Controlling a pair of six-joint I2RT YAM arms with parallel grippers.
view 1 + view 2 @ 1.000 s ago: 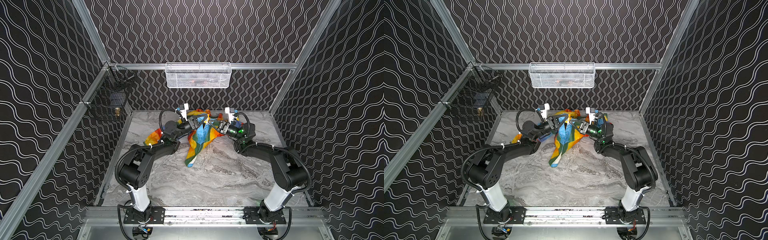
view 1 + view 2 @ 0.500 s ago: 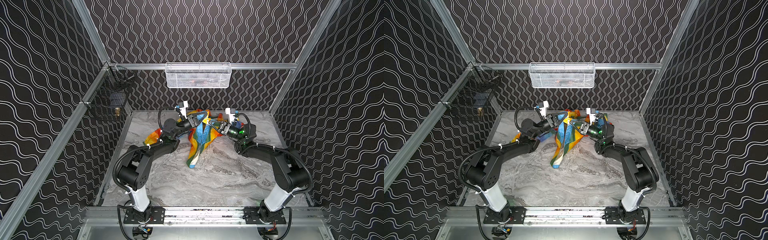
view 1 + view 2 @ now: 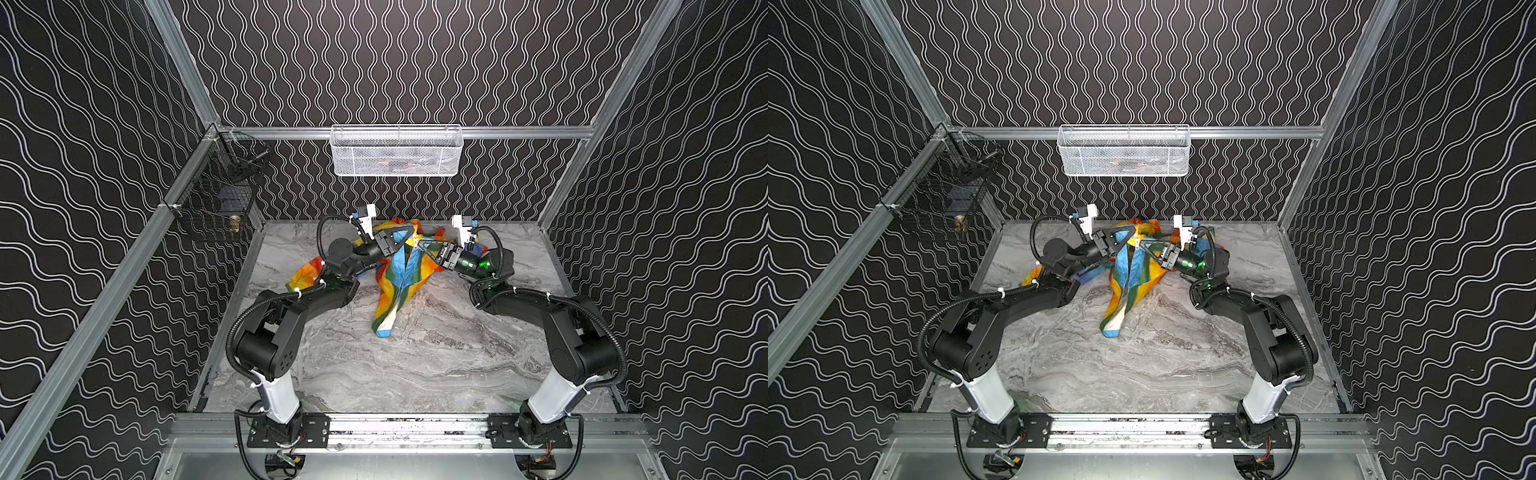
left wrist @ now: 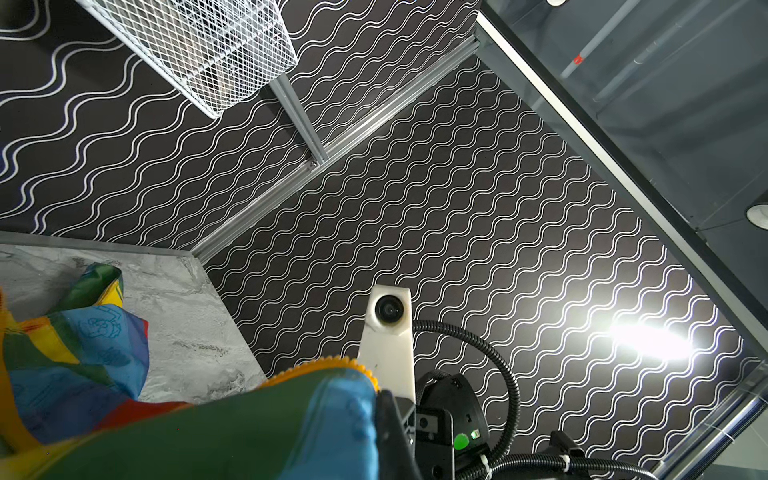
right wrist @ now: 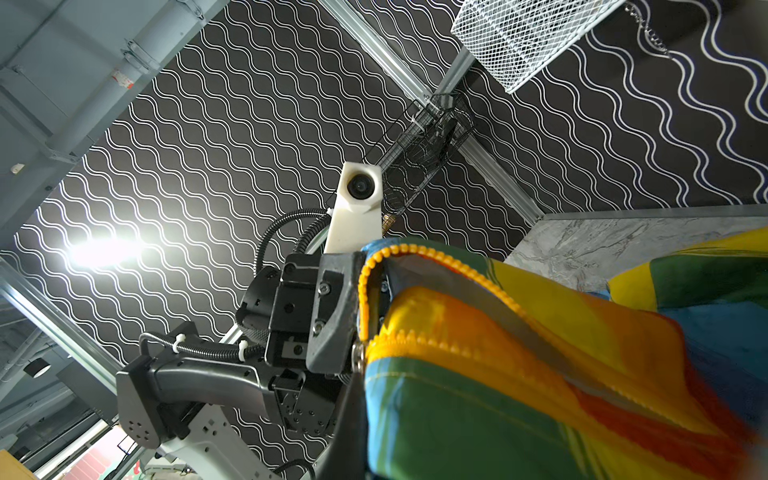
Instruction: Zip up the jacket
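Note:
The rainbow-striped jacket point(image 3: 397, 286) hangs in a narrow bunch at the back middle of the marble table point(image 3: 415, 374). Its lower end point(image 3: 1113, 328) rests on the top, and a sleeve point(image 3: 305, 274) lies behind the left arm. My left gripper point(image 3: 412, 241) and right gripper point(image 3: 423, 247) meet tip to tip above it, each shut on the jacket's top edge by the orange zipper point(image 5: 436, 257). In the left wrist view green and blue fabric point(image 4: 249, 428) covers my own jaws. In the right wrist view the fabric point(image 5: 540, 395) does the same.
A white mesh basket point(image 3: 397, 151) hangs on the back wall above the grippers. A black wire basket point(image 3: 216, 203) is fixed to the left rail. Patterned walls close three sides, and the metal base rail point(image 3: 407, 428) runs along the front.
Both grippers have hardly moved. The jacket was already a narrow hanging bunch and has hardly changed.

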